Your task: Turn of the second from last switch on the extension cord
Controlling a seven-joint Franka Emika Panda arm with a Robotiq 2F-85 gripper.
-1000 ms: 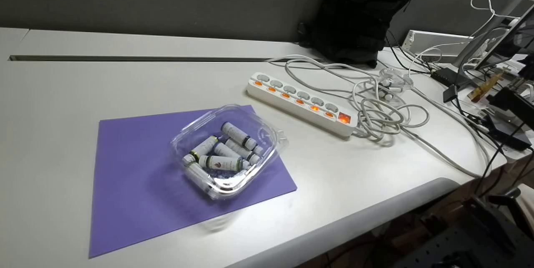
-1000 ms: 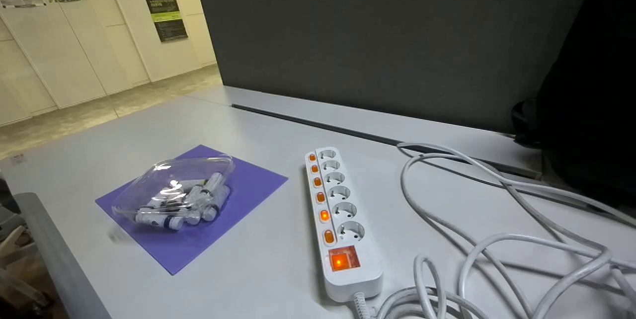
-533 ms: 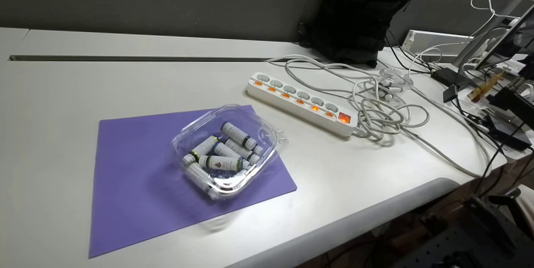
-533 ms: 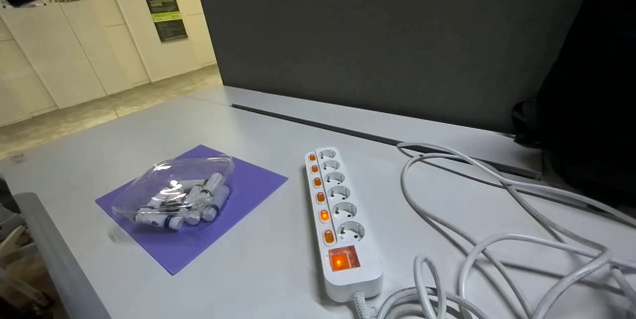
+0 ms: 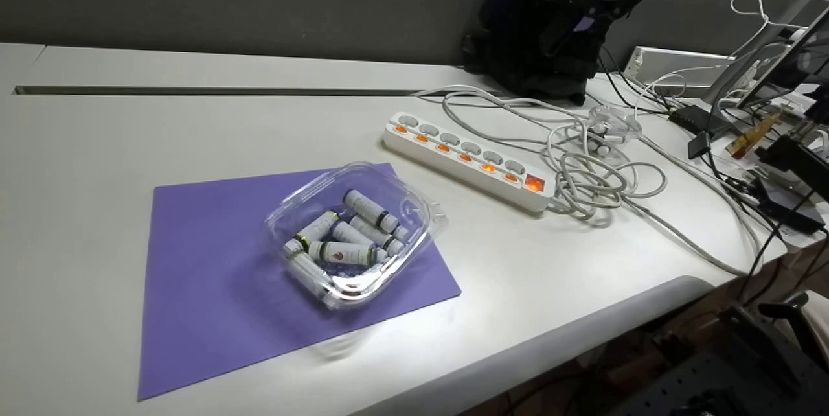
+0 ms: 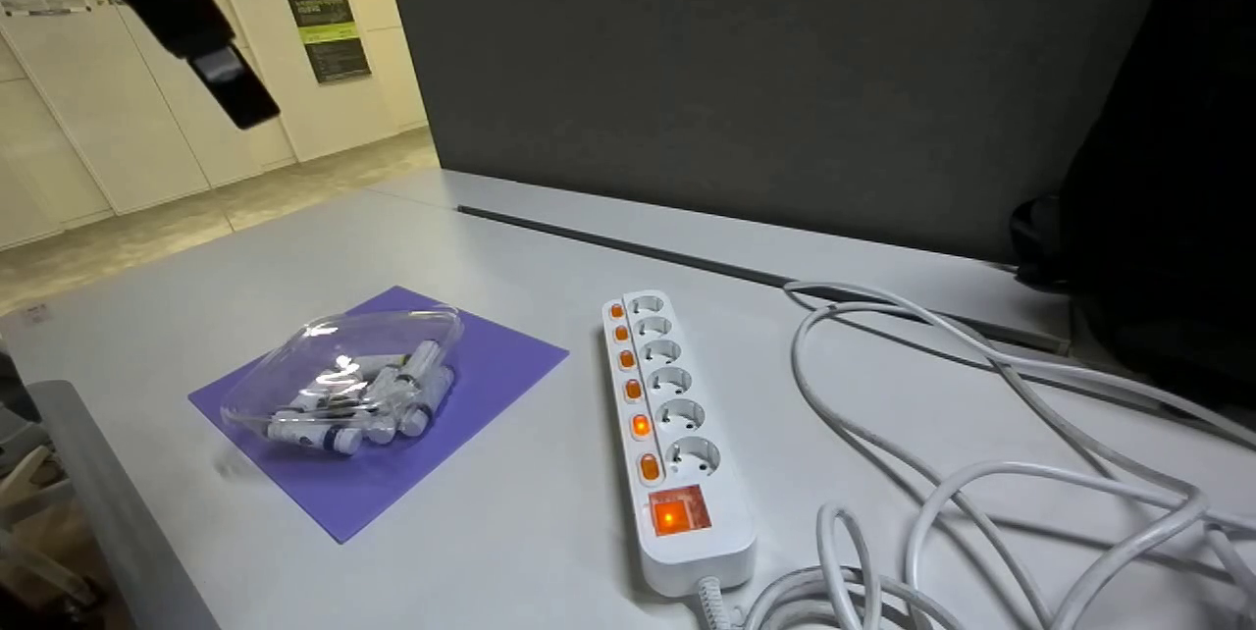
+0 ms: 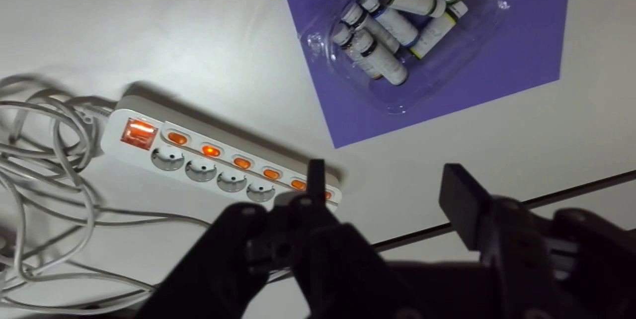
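The extension cord is a white power strip with a row of sockets and orange switches. It lies on the desk in both exterior views [image 5: 440,158] [image 6: 724,534] and in the wrist view [image 7: 118,146]. The small switch second from the cable end [image 7: 211,150] glows; it also shows lit in an exterior view [image 6: 641,425]. The large main switch [image 7: 139,133] is lit; the other small switches look unlit. My gripper [image 7: 386,180] is open and empty, high above the desk. Its left finger [image 7: 316,177] overlaps the strip's far end in the wrist view, hiding part of it.
A clear plastic container [image 5: 388,277] with several small bottles [image 5: 343,253] stands on a purple mat [image 5: 194,273] beside the strip. A coiled white cable [image 6: 713,601] leaves the strip's main-switch end. A grey partition [image 6: 736,90] and black backpack [image 6: 1177,179] stand behind.
The arm has come into both exterior views: from the top left, moving down and right, in a view, and at the top before the backpack in a view. The strip has not moved.
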